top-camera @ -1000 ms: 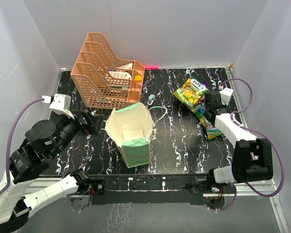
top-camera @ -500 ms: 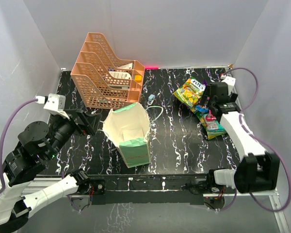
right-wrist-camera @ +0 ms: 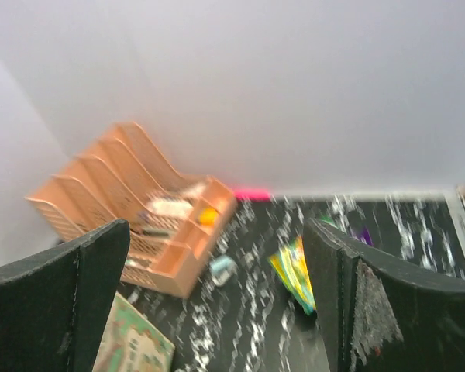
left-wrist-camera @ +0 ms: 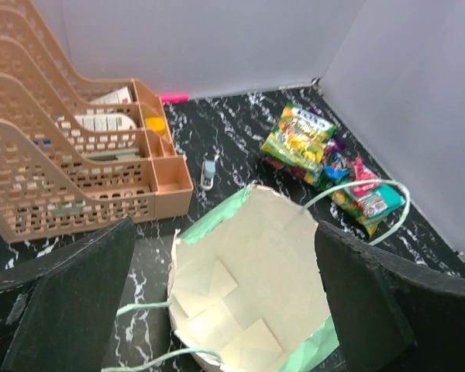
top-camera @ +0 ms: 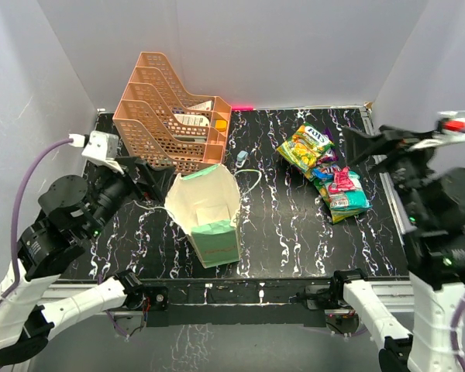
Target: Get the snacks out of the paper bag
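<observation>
The mint-green paper bag (top-camera: pixel 207 213) stands open in the middle of the table, and its cream inside (left-wrist-camera: pixel 252 271) shows. The snacks lie in a heap at the right: a yellow-green packet (top-camera: pixel 304 146) (left-wrist-camera: pixel 297 139) and a pink and teal one (top-camera: pixel 342 189) (left-wrist-camera: pixel 370 194). My left gripper (top-camera: pixel 151 178) (left-wrist-camera: pixel 225 310) is open, just left of the bag, its fingers higher than the bag's mouth. My right gripper (top-camera: pixel 372 147) (right-wrist-camera: pixel 217 310) is open and empty, raised well above the snacks. The right wrist view is blurred; one packet (right-wrist-camera: pixel 294 273) shows in it.
An orange lattice tray rack (top-camera: pixel 170 116) (left-wrist-camera: pixel 62 163) (right-wrist-camera: pixel 132 221) stands at the back left with papers in it. A small pale blue object (top-camera: pixel 241 158) (left-wrist-camera: pixel 209 172) lies between rack and bag. White walls close in the black marbled table (top-camera: pixel 279 225).
My right gripper opened, let go of the pink and teal packet on the heap, and rose high and back. My left gripper moved slightly up.
</observation>
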Tool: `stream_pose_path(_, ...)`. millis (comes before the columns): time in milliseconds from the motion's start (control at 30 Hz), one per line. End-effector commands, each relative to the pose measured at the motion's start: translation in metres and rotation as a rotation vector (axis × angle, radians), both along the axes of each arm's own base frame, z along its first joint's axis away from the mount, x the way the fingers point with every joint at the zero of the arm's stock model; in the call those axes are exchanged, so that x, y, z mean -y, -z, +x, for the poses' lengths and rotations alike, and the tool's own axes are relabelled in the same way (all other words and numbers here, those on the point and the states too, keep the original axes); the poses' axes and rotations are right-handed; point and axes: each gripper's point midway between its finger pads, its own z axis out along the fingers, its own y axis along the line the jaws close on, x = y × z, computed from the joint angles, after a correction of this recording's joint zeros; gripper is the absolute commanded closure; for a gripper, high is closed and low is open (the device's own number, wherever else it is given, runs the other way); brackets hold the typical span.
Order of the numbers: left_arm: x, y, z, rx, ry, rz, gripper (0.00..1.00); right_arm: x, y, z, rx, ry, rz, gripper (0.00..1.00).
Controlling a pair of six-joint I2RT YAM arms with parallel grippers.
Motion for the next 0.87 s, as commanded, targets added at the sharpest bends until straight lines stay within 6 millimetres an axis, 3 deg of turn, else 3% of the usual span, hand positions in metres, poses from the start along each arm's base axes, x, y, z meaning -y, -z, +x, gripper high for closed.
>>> stream_pose_path(0,-0.008,-0.053,-0.008,0.148,0.016,-0.067,0.02,-0.028,-0.093,-0.069,0.259,-0.186,-0.024,0.02)
stream_pose_path(100,-0.02,-0.069,-0.009,0.181,-0.019,-0.074,0.02,-0.028,-0.127,-0.093,0.337,-0.198,-0.029,0.02)
stream_pose_path(267,-0.039,-0.091,-0.017,0.243,-0.059,-0.11,0.02,-0.02,-0.154,-0.113,0.41,-0.154,-0.052,0.02)
stream_pose_path(500,-0.055,-0.098,-0.02,0.256,-0.107,-0.103,0.02,-0.006,-0.149,-0.104,0.376,-0.072,-0.018,0.02)
stream_pose_path(700,-0.057,-0.089,-0.018,0.241,-0.126,-0.089,0.02,0.003,-0.15,-0.099,0.363,-0.023,0.021,0.02)
stream_pose_path(833,-0.057,-0.086,-0.016,0.239,-0.133,-0.086,0.02,0.008,-0.14,-0.09,0.316,0.009,0.028,0.02)
